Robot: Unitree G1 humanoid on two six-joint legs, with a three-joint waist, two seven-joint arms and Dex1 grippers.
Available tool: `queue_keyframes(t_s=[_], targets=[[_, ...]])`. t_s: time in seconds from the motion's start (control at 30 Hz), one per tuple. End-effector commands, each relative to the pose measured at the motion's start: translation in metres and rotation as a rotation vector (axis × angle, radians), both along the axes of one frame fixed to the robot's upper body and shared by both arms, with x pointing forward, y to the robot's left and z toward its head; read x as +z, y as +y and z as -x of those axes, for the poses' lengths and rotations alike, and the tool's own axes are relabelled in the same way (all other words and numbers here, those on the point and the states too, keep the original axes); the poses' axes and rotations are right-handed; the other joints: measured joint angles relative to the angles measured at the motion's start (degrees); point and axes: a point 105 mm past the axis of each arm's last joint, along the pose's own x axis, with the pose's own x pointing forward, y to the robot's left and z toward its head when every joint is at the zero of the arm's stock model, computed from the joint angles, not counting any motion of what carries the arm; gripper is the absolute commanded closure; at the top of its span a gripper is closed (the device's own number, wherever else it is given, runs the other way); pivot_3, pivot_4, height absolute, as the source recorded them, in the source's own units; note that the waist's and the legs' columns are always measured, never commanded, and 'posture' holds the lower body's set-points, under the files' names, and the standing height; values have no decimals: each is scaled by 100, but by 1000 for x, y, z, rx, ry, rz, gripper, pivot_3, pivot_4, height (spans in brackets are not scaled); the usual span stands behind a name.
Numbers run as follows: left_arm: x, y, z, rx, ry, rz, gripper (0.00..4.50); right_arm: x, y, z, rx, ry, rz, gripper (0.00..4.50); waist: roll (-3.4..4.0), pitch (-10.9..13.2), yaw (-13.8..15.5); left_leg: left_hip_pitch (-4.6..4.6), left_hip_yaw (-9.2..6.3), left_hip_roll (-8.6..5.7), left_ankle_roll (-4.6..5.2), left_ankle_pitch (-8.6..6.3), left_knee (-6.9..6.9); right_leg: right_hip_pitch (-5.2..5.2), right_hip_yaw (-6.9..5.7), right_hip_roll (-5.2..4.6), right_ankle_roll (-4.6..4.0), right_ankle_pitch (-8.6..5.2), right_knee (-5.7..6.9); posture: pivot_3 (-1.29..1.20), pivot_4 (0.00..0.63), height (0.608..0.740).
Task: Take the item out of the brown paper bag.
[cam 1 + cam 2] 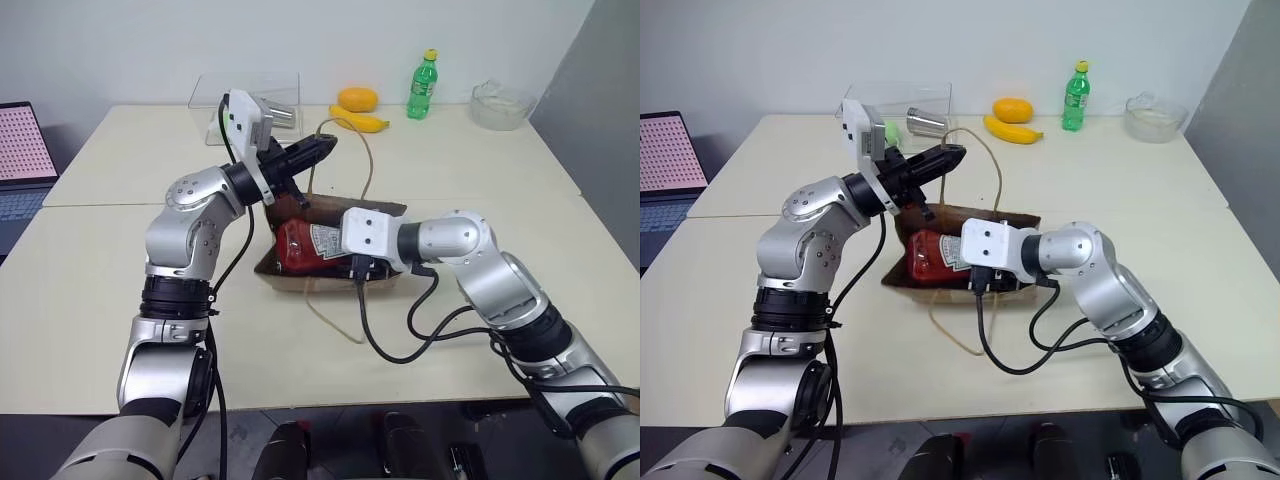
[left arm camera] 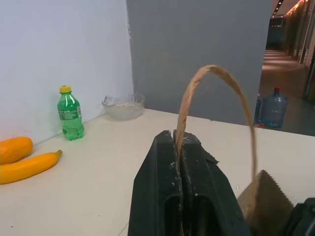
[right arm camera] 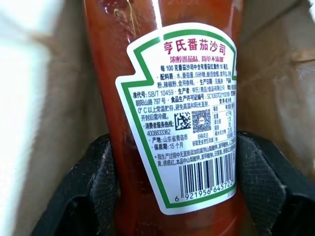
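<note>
Left fingers (image 2: 179, 162) pinched on bag handle (image 2: 197, 88); right fingers (image 3: 106, 162) clamping red item (image 3: 162, 49).

I see matt, creased kraft paper on the brown paper bag (image 1: 385, 212), twisted paper cord for its handle (image 2: 197, 88). The item (image 3: 167, 59) looks glossy red with a smooth printed label. The counter (image 1: 120, 260) is matt cream.
</note>
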Motion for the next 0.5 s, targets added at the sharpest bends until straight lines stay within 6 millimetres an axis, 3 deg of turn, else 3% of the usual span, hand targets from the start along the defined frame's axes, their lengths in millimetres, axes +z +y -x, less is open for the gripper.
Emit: queue_keyframes(t_s=[0.03,0.13,0.3,0.43,0.5], targets=[[21,0,2,10,-80,22,4500,32,1,21,108,-23,-117,1476,0,0,1,0,0,0,0,0,0,0,0,0,0,0,0,0,150,740],[19,-2,1,8,-79,21,4500,48,0,32,143,12,-204,1477,0,0,2,0,0,1,0,0,-1,0,0,0,0,0,0,0,150,740],[17,-3,1,7,-65,30,4500,93,-9,43,149,118,-488,1479,0,0,10,0,-1,1,0,0,0,0,1,0,0,0,1,0,150,740],[16,-1,0,13,-57,36,4500,130,-30,42,113,135,-690,1479,0,1,19,-1,-1,-1,1,0,0,1,1,-1,0,0,2,0,150,740],[16,-1,0,14,-55,34,4500,144,-50,38,49,101,-756,1479,0,1,19,0,-1,0,1,0,-1,1,0,-1,0,0,1,0,150,740]])
